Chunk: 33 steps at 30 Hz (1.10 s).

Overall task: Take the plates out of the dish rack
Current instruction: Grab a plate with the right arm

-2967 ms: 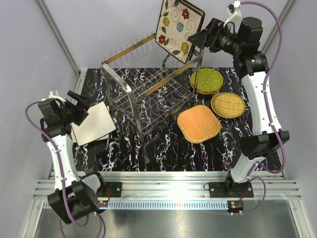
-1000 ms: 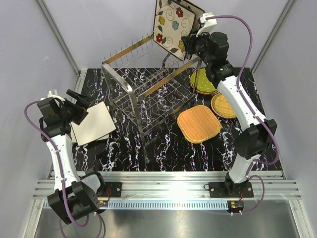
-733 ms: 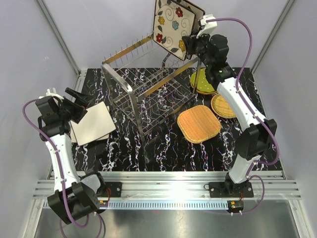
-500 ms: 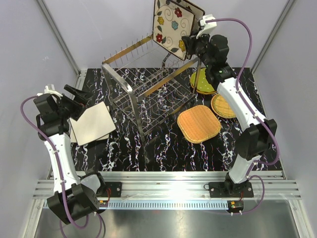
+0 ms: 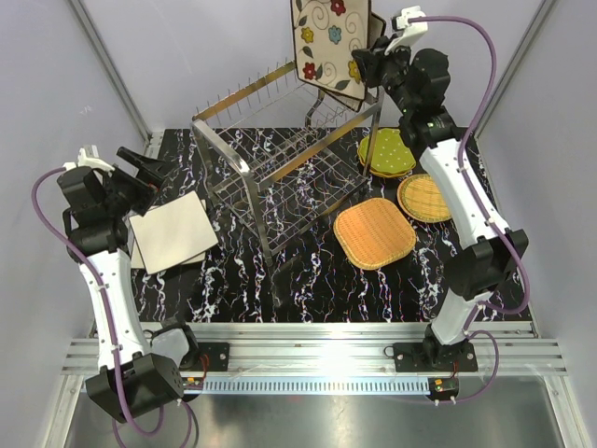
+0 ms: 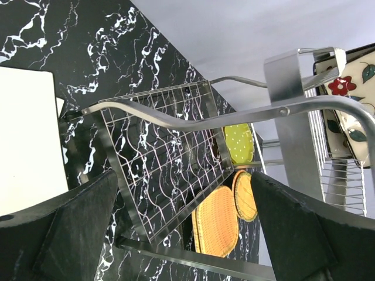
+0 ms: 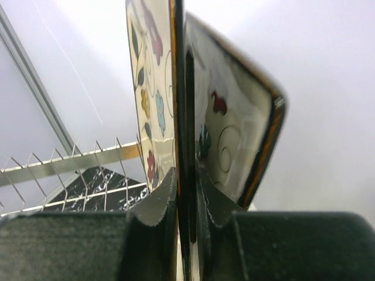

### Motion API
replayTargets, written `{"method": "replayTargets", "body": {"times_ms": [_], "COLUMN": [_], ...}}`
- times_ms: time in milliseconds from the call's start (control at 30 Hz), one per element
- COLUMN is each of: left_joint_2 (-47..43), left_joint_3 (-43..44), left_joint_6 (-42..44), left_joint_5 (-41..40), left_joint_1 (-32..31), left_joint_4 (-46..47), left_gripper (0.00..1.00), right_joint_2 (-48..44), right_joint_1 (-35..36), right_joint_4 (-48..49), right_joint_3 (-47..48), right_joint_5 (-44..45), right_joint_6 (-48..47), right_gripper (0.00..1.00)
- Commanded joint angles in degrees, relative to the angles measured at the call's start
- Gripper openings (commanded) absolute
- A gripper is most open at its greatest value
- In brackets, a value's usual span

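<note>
right wrist view: my right gripper (image 7: 184,184) pinches narrow on the upright rim of the flower-patterned plate (image 7: 149,88) above the far corner of the dish rack (image 5: 280,168), a second patterned plate (image 7: 234,134) just behind. i'd lift straight up, grip firm, clearing prongs. my left gripper (image 5: 140,170) gapes wide, empty, left of the rack.

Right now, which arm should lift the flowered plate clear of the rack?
Right. The right gripper is shut on the edge of the flowered plate at the top of the rack; the left gripper is open, beside the cream plate across the rack.
</note>
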Motion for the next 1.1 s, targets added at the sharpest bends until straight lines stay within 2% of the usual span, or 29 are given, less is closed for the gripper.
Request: {"method": "replayTargets", "body": {"times_ms": [0,333,700,1067], "left_joint_2": [-0.9,-2.3,-3.8,-4.0], "left_joint_3": [3.4,6.5,8.4,11.7], "left_joint_6": [-1.6,-4.5,-9.9,-12.8], "left_joint_5": [2.0,2.5,4.2,5.0], "left_joint_1": [-0.6,-1.5,-2.1,-5.0], "left_joint_4": [2.4,6.1,12.8,18.6], "left_gripper": [0.99,0.99,0.99,0.99], "right_joint_2": [-2.8,-0.9,1.8,1.4], "right_joint_1": [-1.3,-3.4,-6.5,-7.2], "right_joint_4": [13.3,10.3,7.0,6.8], "right_joint_3": [7.9,15.5,22.3,22.7], "right_joint_5": [-0.9,-2.3,-3.7,-7.5], "right_joint_6": [3.7,11.7,27.1,42.1], "right_gripper": [0.00,0.00,0.00,0.00]}}
